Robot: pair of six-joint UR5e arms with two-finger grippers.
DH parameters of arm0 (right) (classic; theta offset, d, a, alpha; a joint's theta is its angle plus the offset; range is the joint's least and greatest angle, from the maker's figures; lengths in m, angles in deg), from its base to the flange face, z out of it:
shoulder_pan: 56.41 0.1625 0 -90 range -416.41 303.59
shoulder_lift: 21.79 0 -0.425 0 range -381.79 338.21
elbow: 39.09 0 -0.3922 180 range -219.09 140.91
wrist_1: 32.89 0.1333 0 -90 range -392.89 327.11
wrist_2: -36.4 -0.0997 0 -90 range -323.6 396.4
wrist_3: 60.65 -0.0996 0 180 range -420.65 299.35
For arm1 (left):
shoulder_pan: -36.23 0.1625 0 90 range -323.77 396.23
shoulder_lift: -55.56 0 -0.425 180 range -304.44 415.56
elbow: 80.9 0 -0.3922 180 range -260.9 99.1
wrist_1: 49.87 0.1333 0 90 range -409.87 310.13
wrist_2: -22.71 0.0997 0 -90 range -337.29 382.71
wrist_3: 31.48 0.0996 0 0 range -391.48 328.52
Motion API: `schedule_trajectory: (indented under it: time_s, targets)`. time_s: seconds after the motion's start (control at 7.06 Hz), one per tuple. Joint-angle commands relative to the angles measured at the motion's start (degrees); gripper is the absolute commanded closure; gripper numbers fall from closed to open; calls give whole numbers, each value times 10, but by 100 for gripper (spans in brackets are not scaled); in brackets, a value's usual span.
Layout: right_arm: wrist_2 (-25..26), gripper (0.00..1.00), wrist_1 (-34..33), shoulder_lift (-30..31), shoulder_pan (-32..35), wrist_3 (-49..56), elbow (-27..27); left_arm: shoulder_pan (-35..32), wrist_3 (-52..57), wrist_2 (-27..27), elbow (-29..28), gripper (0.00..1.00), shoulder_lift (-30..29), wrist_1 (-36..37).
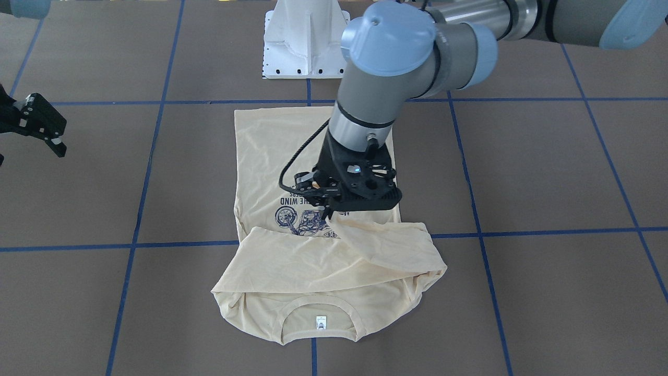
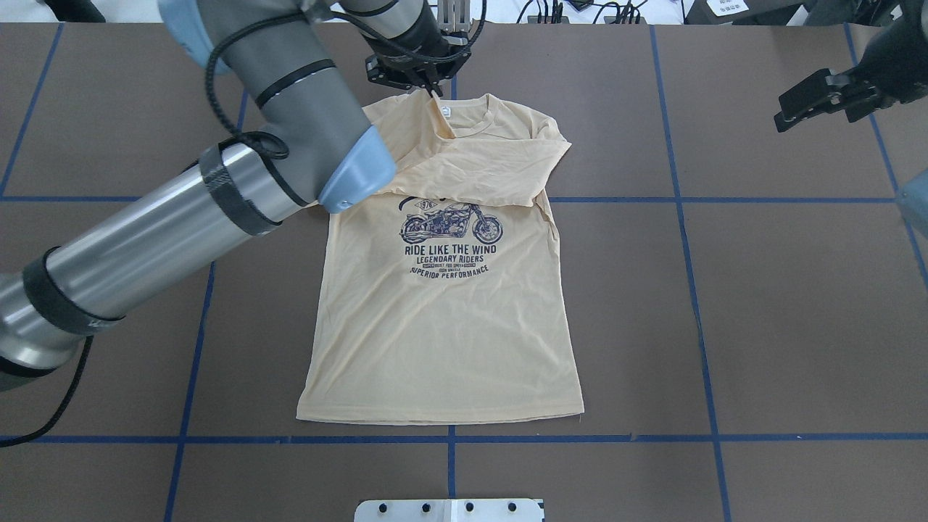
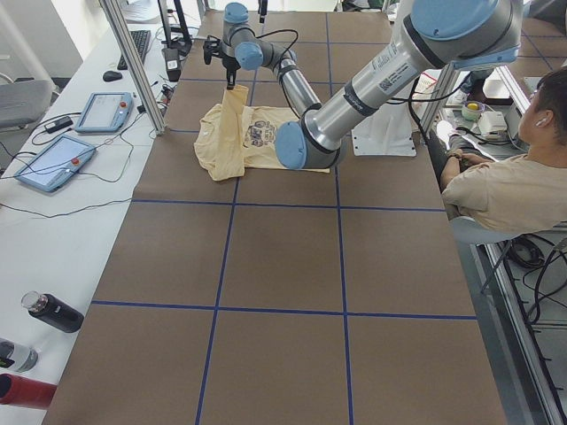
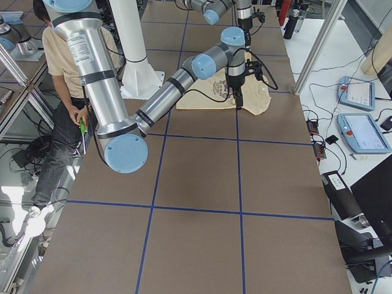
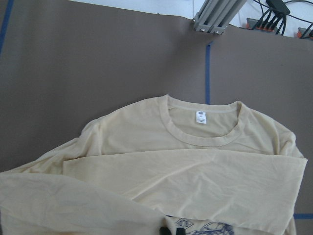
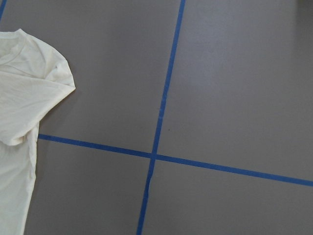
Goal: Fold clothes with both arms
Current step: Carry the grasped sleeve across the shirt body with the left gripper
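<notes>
The cream-yellow T-shirt (image 1: 271, 151) (image 2: 442, 326) lies print up on the brown table, with its collar and white neck label (image 1: 321, 322) (image 2: 445, 112) at the far end from the robot. One sleeve is folded across the chest. My left gripper (image 1: 330, 213) (image 2: 428, 88) hangs above the chest, shut on the end of the other sleeve (image 1: 381, 245), which rises off the shirt to its fingers. In the left wrist view that sleeve (image 5: 73, 205) fills the lower left. My right gripper (image 1: 44, 130) (image 2: 786, 116) hovers off to the side, open and holding nothing.
Blue tape lines (image 2: 696, 275) divide the table into squares. The white pedestal base (image 1: 302, 42) stands at the hem end. A seated person (image 3: 514, 177) is beside the table. Tablets (image 3: 53, 164) and bottles (image 3: 53, 312) lie on the side bench. A metal post (image 5: 215, 17) stands beyond the collar.
</notes>
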Motion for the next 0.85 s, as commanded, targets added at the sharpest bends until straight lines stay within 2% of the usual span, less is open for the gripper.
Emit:
schedule_trajectory:
  time_s: [0.0, 0.14, 0.28, 0.42, 0.71]
  targets:
    - [-37, 0, 0, 46, 59, 99, 8, 43, -69, 42, -126, 100, -63, -88]
    - [-42, 0, 0, 52, 70, 113, 10, 59, -106, 53, -177, 100, -86, -123]
    - [-42, 0, 0, 55, 73, 115, 9, 83, -153, 90, -234, 100, -122, -159]
    - [-51, 0, 0, 55, 76, 115, 9, 96, -193, 130, -275, 100, -132, -205]
    - [-51, 0, 1, 55, 76, 115, 9, 98, -225, 162, -309, 14, -132, -243]
